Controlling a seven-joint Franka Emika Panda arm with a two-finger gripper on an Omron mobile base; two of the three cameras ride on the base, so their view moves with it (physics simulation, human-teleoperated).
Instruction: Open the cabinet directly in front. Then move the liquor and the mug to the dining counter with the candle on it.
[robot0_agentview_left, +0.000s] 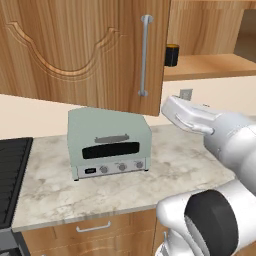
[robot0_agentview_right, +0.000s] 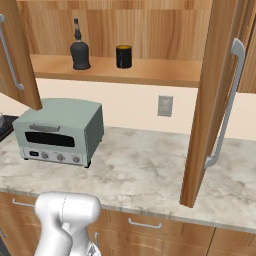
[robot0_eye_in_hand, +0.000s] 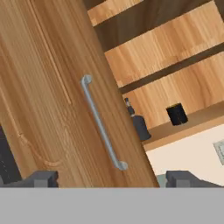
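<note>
With its jaws spread wide and empty just off the left door's handle (robot0_eye_in_hand: 103, 124), the gripper (robot0_eye_in_hand: 111, 178) should swing clear of that open cabinet door (robot0_agentview_left: 75, 45) before reaching for the liquor (robot0_agentview_right: 79, 49) and mug (robot0_agentview_right: 123, 56) on the shelf (robot0_agentview_right: 150, 72).

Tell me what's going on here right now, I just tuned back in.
The cabinet doors stand swung open, and the liquor and the mug sit side by side, apart, on its lower shelf, untouched. The gripper is open and empty, facing the left door's bar handle with its fingertips spread to either side, not touching it. A green toaster oven sits on the marble counter below. Neither item has been picked up yet.
</note>
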